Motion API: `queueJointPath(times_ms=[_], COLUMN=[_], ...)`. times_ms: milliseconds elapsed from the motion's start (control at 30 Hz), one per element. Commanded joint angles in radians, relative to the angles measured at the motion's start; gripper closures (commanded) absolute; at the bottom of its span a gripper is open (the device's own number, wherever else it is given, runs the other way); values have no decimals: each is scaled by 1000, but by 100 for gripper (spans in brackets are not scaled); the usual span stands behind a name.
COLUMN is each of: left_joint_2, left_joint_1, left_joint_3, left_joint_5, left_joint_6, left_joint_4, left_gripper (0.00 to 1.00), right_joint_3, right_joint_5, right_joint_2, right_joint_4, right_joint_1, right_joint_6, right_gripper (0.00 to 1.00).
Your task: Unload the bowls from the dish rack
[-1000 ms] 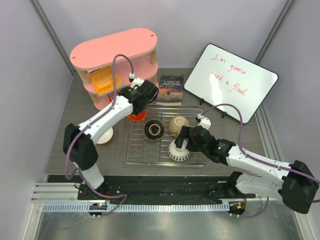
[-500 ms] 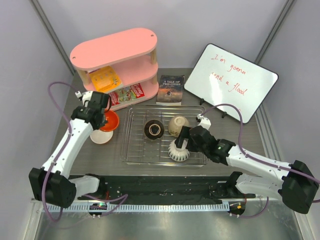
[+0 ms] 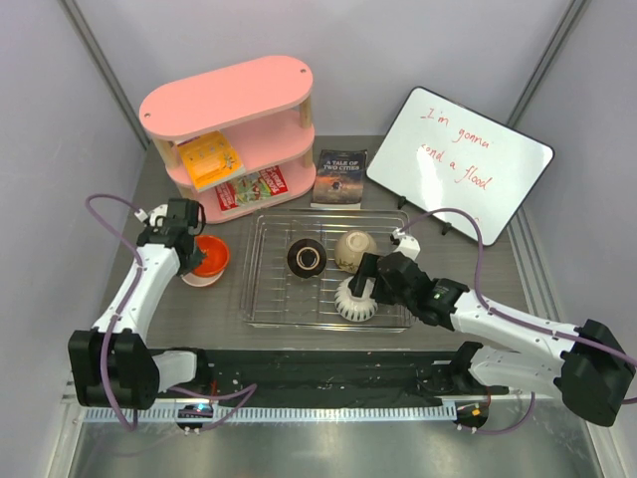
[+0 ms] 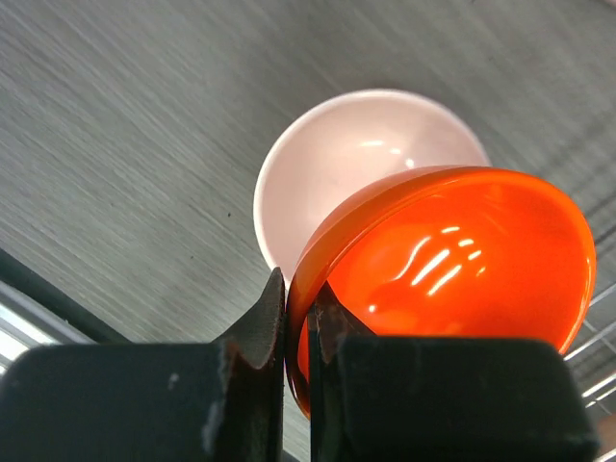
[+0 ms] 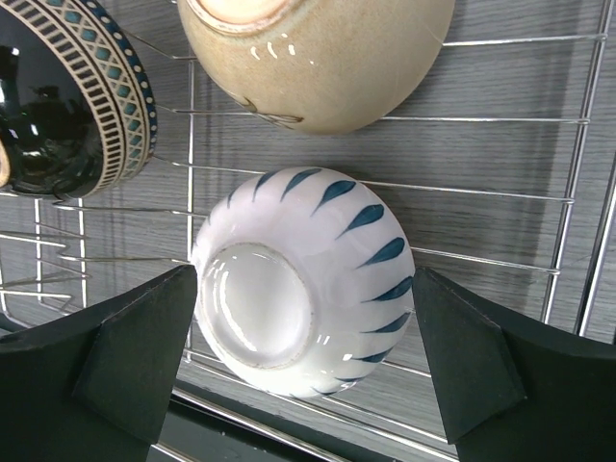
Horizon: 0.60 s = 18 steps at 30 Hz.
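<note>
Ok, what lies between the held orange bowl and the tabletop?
A pale upright bowl, in the left wrist view, beneath the orange bowl the left gripper pinches.

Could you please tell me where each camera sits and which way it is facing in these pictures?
Top camera: above and behind the arms, looking down on the table and dish rack; both arms show.
Left wrist camera: looks down past the left gripper, shut on the rim of an orange bowl, above a pale bowl.
Right wrist camera: looks down through the open right gripper at an upturned white bowl in the rack.
Shared: the top view also shows the orange and white bowls.
</note>
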Motion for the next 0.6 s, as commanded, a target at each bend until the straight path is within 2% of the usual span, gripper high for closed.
queueJointPath(times_ms=[0,467,567], left_joint_2=[-8,101,112], left_joint_1=[5,39,39], left_joint_3=[5,-14,-6], left_joint_5=[17,28,22], left_joint_6=[-22,-22,-17], left_joint_4=[77,96,89], left_gripper=[100,99,86], right_joint_3=[-19,-12,-12], right_joint_5=[3,0,0], right_joint_2=[-25,-24,-24], right_joint_4=[27,29,31], right_joint_1=[-6,-6,-6], right_joint_6=[7,7,5], right_gripper=[0,0,0])
